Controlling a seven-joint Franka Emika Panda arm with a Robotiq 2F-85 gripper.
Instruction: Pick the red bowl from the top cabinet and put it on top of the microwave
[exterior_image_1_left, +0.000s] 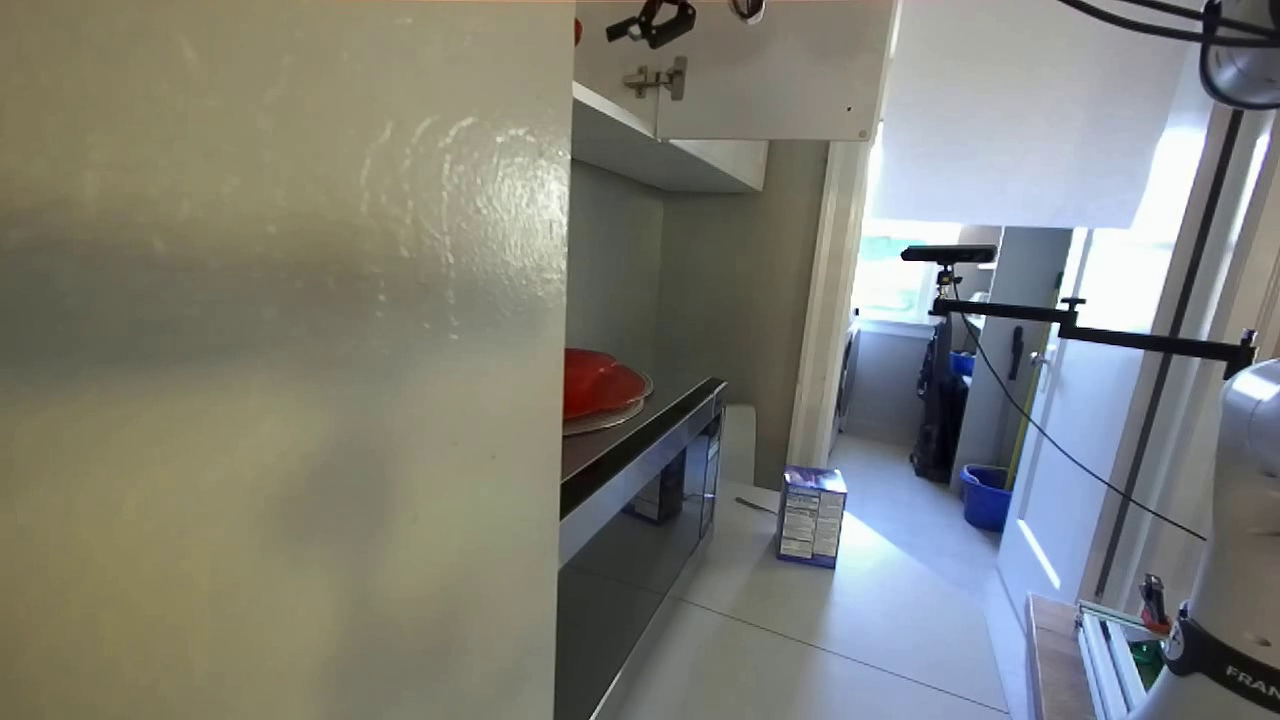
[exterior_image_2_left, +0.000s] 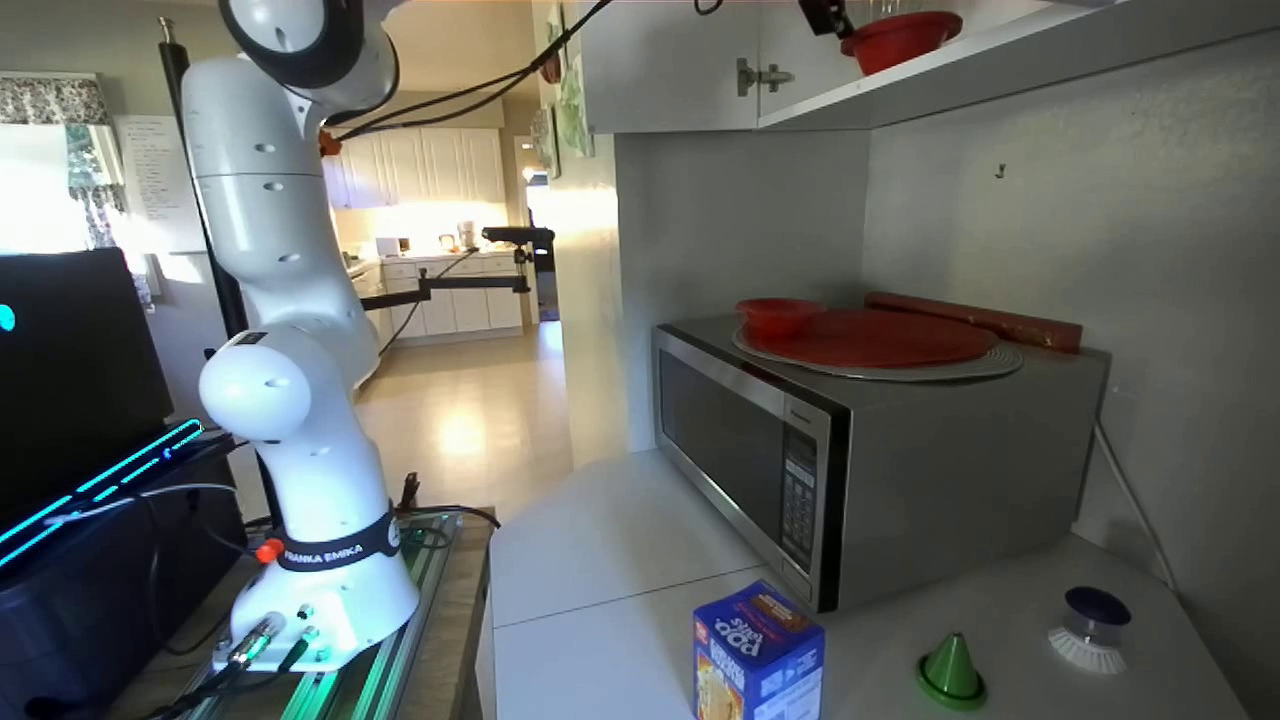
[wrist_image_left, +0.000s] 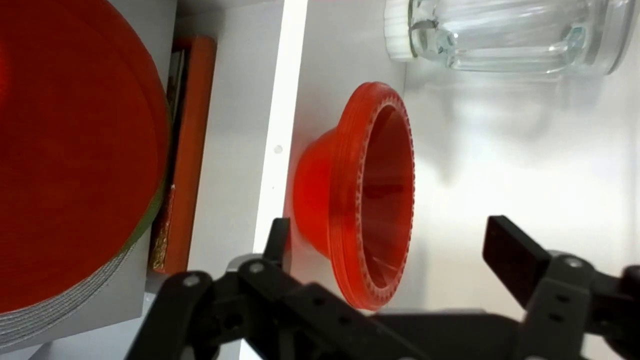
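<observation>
That glossy round red bowl (wrist_image_left: 353, 196), plastic by the look of it, should be an easy carry: my guess is light, a bit springy at the lip, slick to pinch, not likely to shatter. One catch: the rim shows a bunch of fine stacked lines, so it could be several nested together. Can't tell for sure, but if so, nipping only the top layer might leave the rest behind. I'd take the near rim, one jaw inside the mouth, one against the outer wall, deep bite, gentle squeeze. Jaws are spread wide and gripping nothing. Going by the wrist view, that near rim sits across the gap between them, closer to the lower jaw; whether anything actually touches, I can't say. The bowl stands upright inside the boxy white top cabinet (wrist_image_left: 330, 65), right ahead of the jaws. Off to one side of them, past the bowl, there's a clear glassy jar (wrist_image_left: 510, 35) with a white end. Farthest out, well below the jaws, is the steel-grey boxy microwave (exterior_image_2_left: 940, 480), topped with a grey ribbed round mat (exterior_image_2_left: 945, 372), a flat red disc (exterior_image_2_left: 890, 338) and another small red bowl (exterior_image_2_left: 780, 317), so the landing spot looks kinda crowded.
</observation>
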